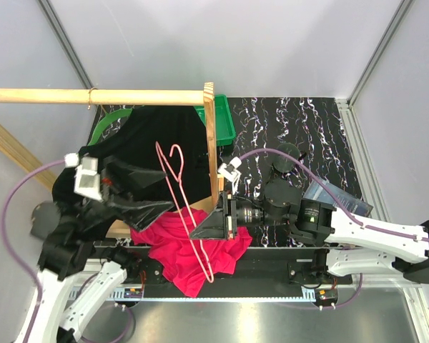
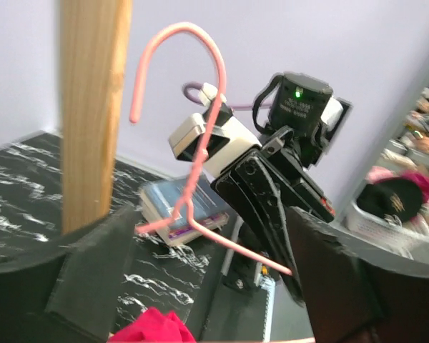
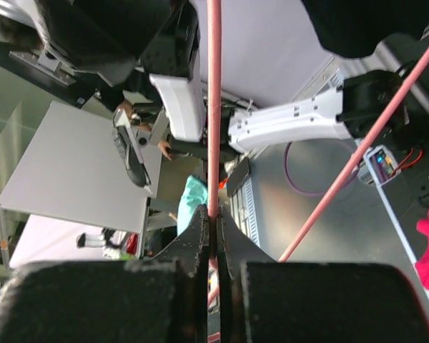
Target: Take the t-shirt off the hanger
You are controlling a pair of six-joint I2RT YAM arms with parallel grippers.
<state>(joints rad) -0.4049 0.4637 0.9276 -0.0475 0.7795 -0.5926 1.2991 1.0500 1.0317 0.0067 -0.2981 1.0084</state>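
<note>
Right wrist view: right end effector (image 3: 213, 236) clamped on pink hanger (image 3: 214, 107) wire (grip unclear from above); left end effector (image 2: 211, 268) spread apart; overhead, red t-shirt (image 1: 179, 257) bunched.

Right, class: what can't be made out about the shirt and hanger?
Top view: whether the hanger runs inside the t-shirt; folds hide it.
Left wrist: most of the t-shirt, cut by the bottom edge.
Right wrist: the hanger's hook, past the top edge above the right gripper.

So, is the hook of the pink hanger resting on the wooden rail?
No, the hook of the pink hanger curves in open air beside the wooden post, over nothing.
</note>
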